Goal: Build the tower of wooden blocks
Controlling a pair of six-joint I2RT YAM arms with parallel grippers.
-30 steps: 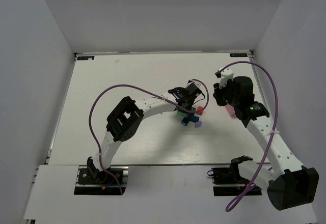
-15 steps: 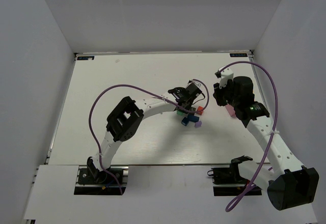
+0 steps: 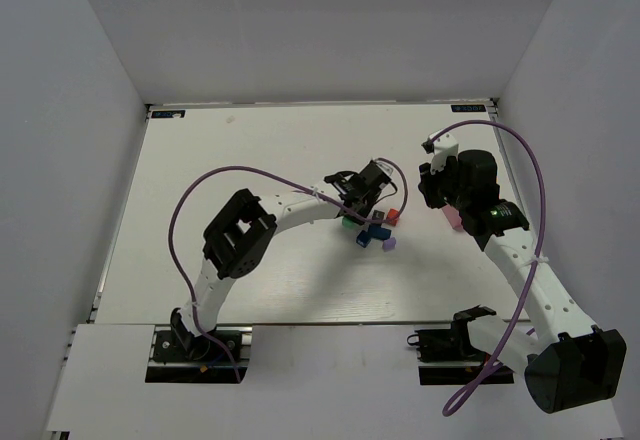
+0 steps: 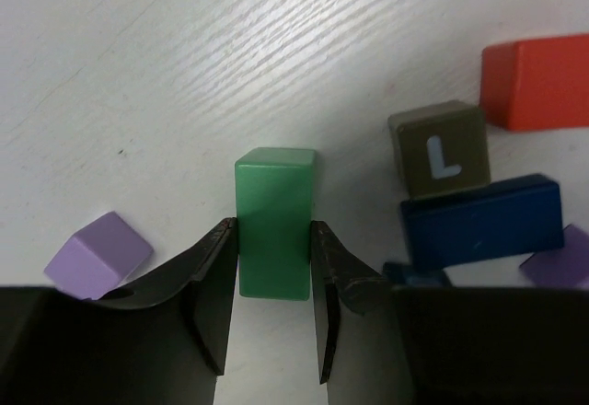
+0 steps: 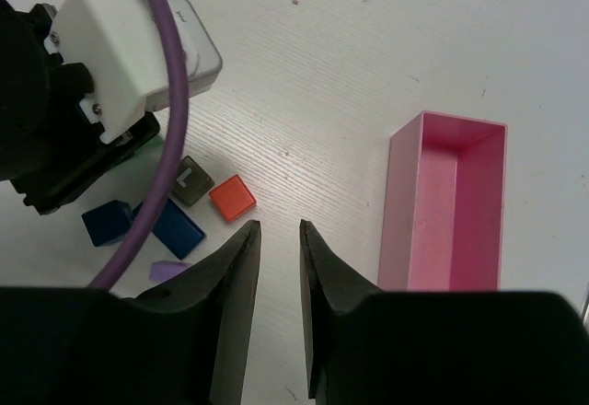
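between the fingers of the left claw [image 4: 272,239]: green block [image 4: 274,212] lies flat on the counter [image 4: 184,74], clamped on its two side faces, low down.
right claw [image 5: 278,230]: part open, empty, hanging over bare counter between the red block [image 5: 232,197] and the pink tray [image 5: 401,212].
other blocks: red one, olive block [image 4: 440,152] marked "l" and blue bar [image 4: 480,223] lie loose near one side of the green block; purple cube [image 4: 97,256] sits just beside the opposite finger.
tower: no clear stack shows yet; the pieces cluster [image 3: 375,232] mid-counter.
step in hand: likely picking up the green block, early in the build.
doing it well: lift straight up before travelling, so the finger misses the purple cube; keep the block level; seat it square on a flat base such as the blue bar, then let go.
edges: cluster lies well apart from every counter edge.
open room: bare counter beyond the green block; the blue-bar side is crowded, with right claw and tray near.
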